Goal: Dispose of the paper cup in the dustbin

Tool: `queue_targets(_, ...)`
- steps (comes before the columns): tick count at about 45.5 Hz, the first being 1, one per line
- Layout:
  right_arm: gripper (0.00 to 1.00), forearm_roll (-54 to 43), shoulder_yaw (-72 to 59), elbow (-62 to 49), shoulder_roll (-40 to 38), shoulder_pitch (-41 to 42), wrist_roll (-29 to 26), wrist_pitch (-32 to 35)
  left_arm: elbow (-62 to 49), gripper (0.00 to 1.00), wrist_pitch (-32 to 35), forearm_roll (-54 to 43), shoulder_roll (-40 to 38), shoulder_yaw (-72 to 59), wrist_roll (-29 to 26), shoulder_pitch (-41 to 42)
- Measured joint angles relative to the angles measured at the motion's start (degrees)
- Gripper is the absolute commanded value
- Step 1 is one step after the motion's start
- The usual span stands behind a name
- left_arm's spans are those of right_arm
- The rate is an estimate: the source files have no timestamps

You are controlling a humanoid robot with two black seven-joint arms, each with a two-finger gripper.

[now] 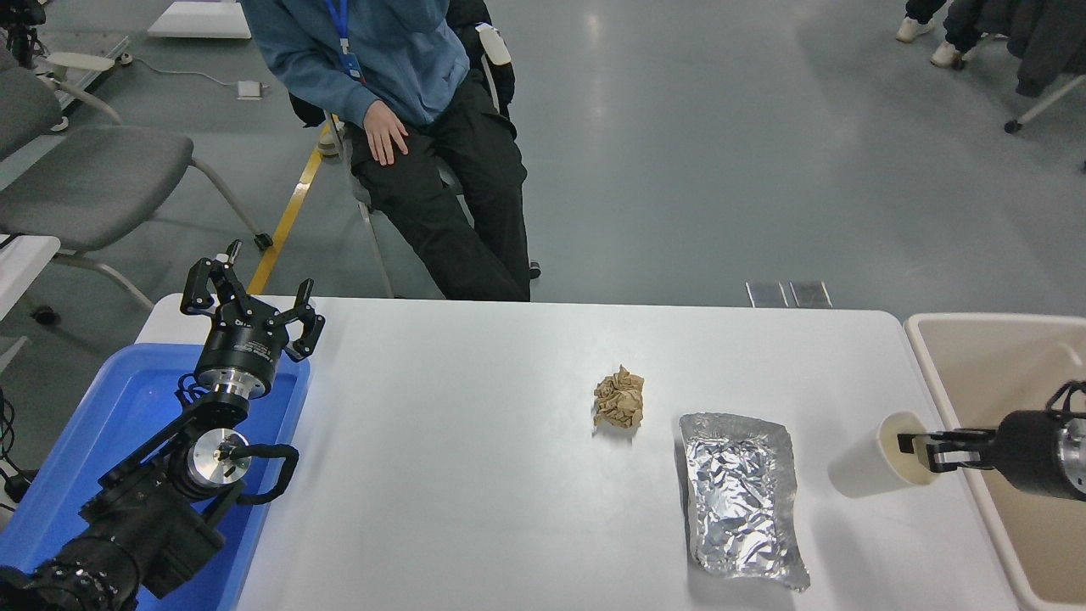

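Note:
The paper cup (pixel 874 465) is white-cream and tilted, mouth toward the right, held above the table near its right edge. My right gripper (pixel 915 445) comes in from the right edge and is shut on the cup's rim. The beige dustbin (pixel 937 378) stands just right of the table, its rim close to the cup. My left gripper (pixel 250 310) is parked open at the lower left, over the blue bin.
A crinkled silver foil tray (pixel 740 496) lies left of the cup. A crumpled brown paper ball (pixel 619 399) lies near the table's middle. A bright blue bin (pixel 102 424) sits at the left. A person (pixel 407 127) sits at the far side.

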Motion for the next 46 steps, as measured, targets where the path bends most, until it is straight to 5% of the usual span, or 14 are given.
queue_targets(25,0.00,4.92,0.29,3.90,-6.20,18.31,0.02,13.90,0.00,1.00,0.00,0.00,0.00,0.02,0.00,0.00)
queue_targets(46,0.00,6.72,0.99,4.05,-11.10,24.00,0.04,17.43,0.00,1.00,0.00,0.01,0.00,0.02,0.00,0.01)
